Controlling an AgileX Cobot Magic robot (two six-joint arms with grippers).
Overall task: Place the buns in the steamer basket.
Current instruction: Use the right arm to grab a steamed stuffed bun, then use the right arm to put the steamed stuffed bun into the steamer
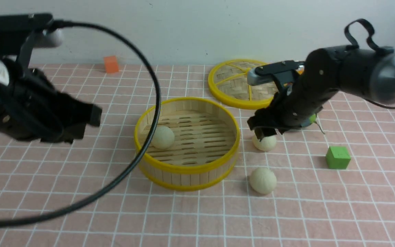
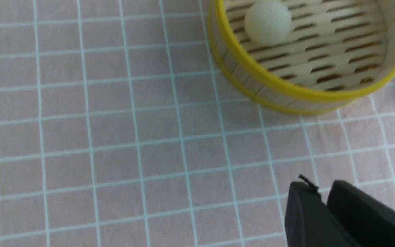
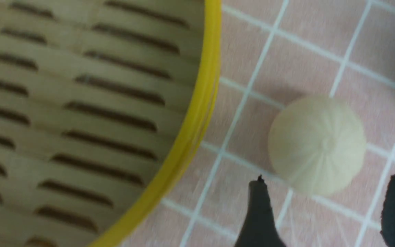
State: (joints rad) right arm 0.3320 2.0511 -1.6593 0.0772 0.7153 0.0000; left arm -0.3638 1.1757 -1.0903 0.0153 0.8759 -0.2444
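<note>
The right gripper (image 3: 327, 214) is held spread and empty; a bun (image 3: 316, 144) is found just ahead, roughly centred on its gap, outside the steamer basket (image 3: 208, 103).

Cream ridged buns (image 1: 163, 137), yellow-rimmed slatted steamer basket (image 1: 187, 168), pink white-gridded cloth (image 1: 81, 212), green cube (image 1: 337, 157), orange cube (image 1: 111, 64)

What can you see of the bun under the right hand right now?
The bun is a cream-white, matte, dough-like ball with faint ridges fanning out from one spot on its top. It looks whole and undented. It rests on the pink checked cloth, outside the steamer basket, just to the right of the wall with a strip of cloth between them. The right hand hangs open right over it, one finger to each side; I cannot tell whether either finger touches it.
</note>
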